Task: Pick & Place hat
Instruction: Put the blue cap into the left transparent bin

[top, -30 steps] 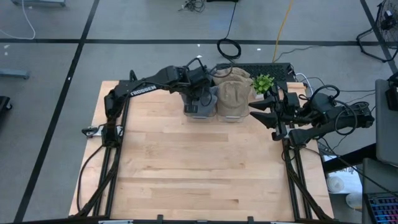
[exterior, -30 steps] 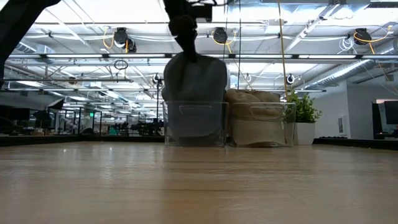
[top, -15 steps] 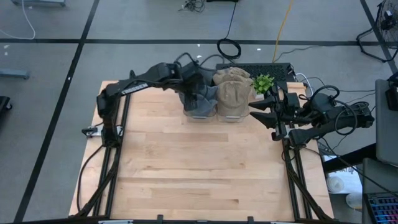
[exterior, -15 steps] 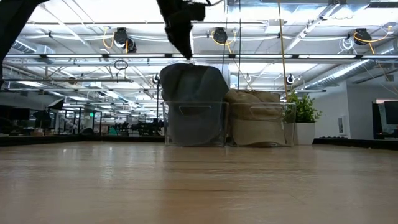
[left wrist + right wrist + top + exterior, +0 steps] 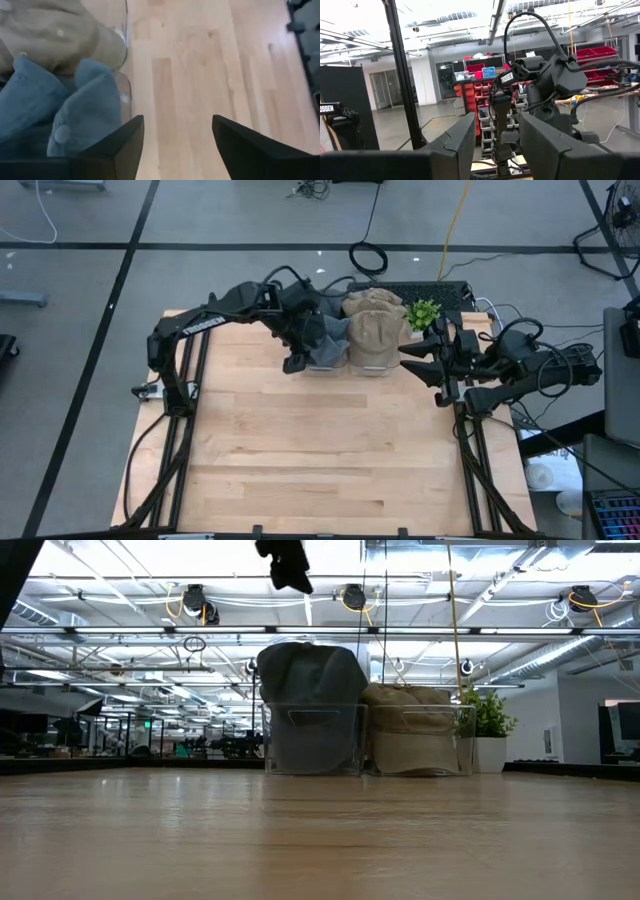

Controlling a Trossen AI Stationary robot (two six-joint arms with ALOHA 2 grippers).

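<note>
A grey hat sits in a clear bin at the table's far side, its crown bulging above the rim. A tan hat fills the clear bin next to it. My left gripper hangs open, high above the table, just off the near-left side of the grey hat's bin, with nothing between its fingers. My right gripper waits open at the table's right edge, beside the tan hat's bin.
A small potted plant stands behind the bins at the far right. A dark tray lies at the far edge. Bare wooden tabletop spreads across the middle and near side.
My left gripper has opened and let go of the grey hat, then risen and drawn back toward the table's near-left, off the bin. The hat's crown, pinched up before, has settled and spread in its bin.
</note>
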